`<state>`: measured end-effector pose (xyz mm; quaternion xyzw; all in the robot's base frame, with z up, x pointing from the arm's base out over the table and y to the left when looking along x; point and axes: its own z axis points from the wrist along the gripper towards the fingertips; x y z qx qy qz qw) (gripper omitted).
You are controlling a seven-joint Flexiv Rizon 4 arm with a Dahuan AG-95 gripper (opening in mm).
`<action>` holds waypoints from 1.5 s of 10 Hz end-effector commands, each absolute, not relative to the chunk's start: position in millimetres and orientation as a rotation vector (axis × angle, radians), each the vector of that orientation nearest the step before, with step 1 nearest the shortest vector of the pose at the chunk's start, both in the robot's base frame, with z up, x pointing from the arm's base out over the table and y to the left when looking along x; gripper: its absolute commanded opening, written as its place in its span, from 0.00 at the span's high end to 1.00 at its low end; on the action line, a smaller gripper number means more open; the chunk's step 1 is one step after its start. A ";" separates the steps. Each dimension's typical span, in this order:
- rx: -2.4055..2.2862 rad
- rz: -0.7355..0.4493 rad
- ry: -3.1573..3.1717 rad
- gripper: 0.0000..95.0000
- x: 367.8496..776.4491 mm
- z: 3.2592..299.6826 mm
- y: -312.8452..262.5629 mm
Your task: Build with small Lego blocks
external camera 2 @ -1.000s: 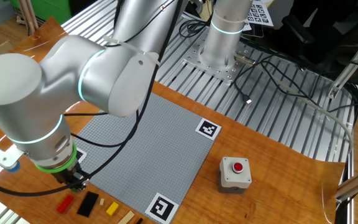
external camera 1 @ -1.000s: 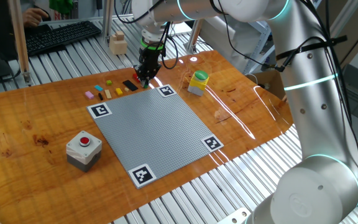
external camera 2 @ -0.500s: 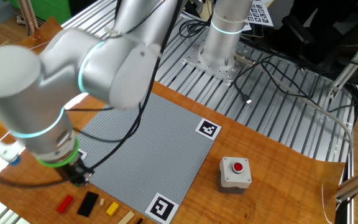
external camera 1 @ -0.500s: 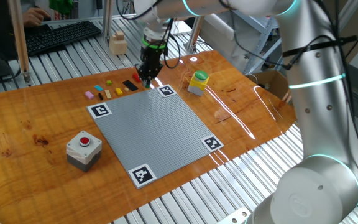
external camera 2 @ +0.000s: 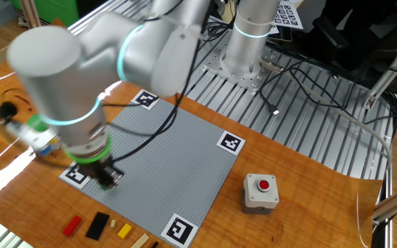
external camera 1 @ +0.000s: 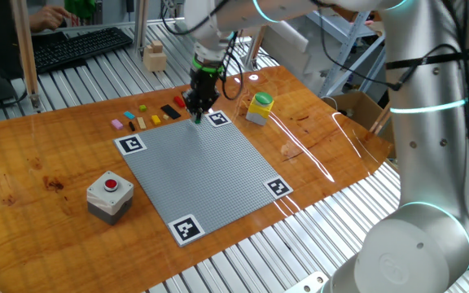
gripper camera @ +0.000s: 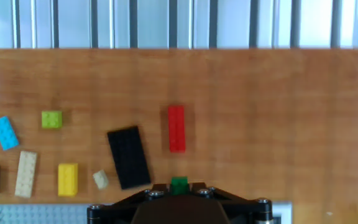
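Pinching green brick (gripper camera: 179, 184) in hand (gripper camera: 179, 188) (fingertips).

My wooden table (external camera 1: 47, 171) carries a grey baseplate (external camera 1: 202, 167) with a marker tag at each corner. Loose bricks lie just beyond its far edge: a red brick (gripper camera: 176, 128), a black plate (gripper camera: 128, 157), a yellow brick (gripper camera: 68, 179), a tan brick (gripper camera: 26, 173), a lime brick (gripper camera: 51, 119) and a blue brick (gripper camera: 5, 132). A red push-button box (external camera 1: 109, 195) sits beside the plate, a yellow object with a green top (external camera 1: 260, 107) near the far corner.
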<state>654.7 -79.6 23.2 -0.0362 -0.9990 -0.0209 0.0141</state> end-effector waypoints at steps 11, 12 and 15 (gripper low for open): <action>-0.184 -0.063 -3.133 1.00 634.3 14.1 -69.1; -0.179 -0.061 -3.134 1.00 634.6 12.0 -69.6; -0.171 -0.067 -3.134 1.00 635.2 8.0 -70.9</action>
